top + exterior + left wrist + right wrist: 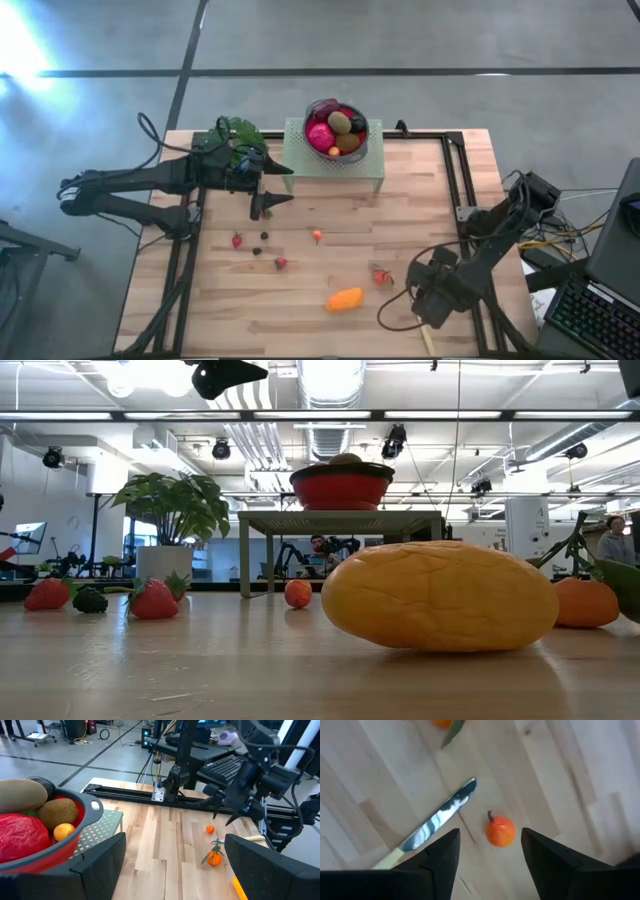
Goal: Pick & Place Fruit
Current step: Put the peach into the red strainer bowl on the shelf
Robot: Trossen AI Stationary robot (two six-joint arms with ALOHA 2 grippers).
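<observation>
Orange berry (500, 831) lies on the wooden surface (560, 765) just beyond my right pincer (490, 852), centred in the gap between my parted fingers and beside a knife (437, 820). I judge I'm lined up over it for a grasp. My left pincer (172, 857) hangs wide and empty near the red bowl (82, 827), which already holds fruit.

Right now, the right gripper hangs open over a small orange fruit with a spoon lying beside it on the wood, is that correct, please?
Not quite: the utensil is a knife, not a spoon, as its flat silver blade shows in the right wrist view. The rest holds: the right gripper hangs open over the small orange fruit, with the knife beside it on the wooden table.
</observation>
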